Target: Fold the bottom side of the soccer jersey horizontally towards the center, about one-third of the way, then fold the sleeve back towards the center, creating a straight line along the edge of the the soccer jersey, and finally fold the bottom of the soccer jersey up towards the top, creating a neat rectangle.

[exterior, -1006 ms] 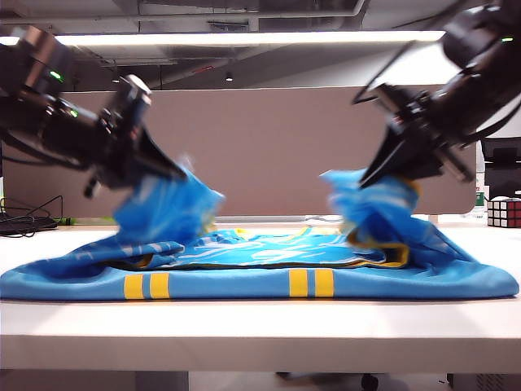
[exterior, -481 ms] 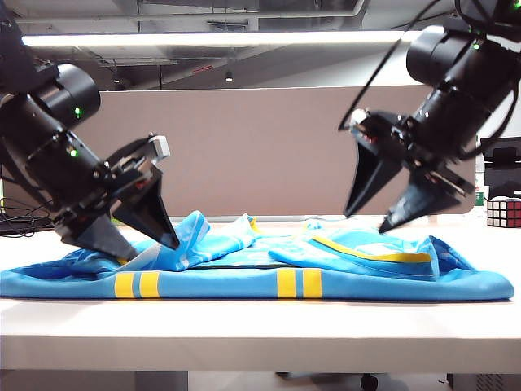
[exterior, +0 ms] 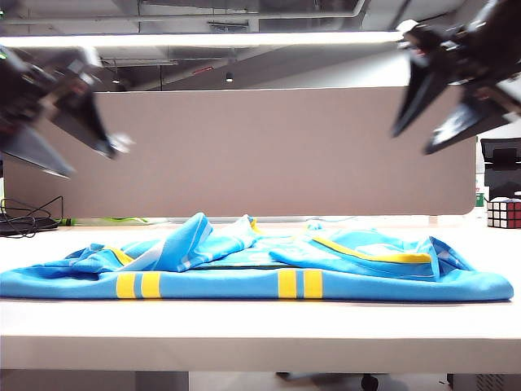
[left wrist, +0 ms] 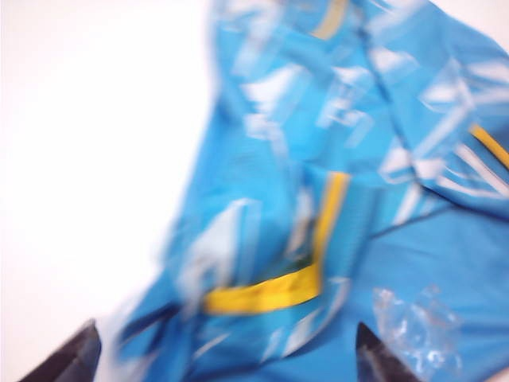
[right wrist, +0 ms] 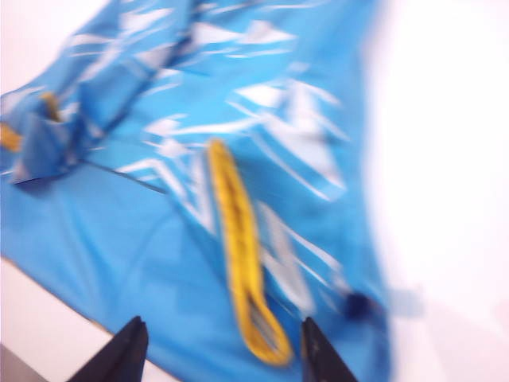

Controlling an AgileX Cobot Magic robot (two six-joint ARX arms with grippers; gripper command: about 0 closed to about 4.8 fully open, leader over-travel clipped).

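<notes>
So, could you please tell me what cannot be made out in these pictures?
- Left gripper: exterior view, motion-blurred and partly cut off by the picture's edge.
- Right gripper: wrist view, only fingertips show.
- Soccer jersey: far side hidden behind its own folds; pattern blurred in both wrist views.
- Cube: cut off.

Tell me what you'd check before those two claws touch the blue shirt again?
1. Left gripper empty, jaws open, up above the table's left side: ok.
2. Right gripper empty, jaws open, high on the right: ok.
3. Soccer jersey lying wholly on the table, nothing hanging over the front edge: ok.
4. Folded-in parts flat and straight: not ok, the cloth on top is bunched and rumpled.
5. Rubik's cube apart from the jersey, at the far right: ok.
6. Sleeve edges forming a straight line: cannot tell, wrist views are blurred.
</notes>
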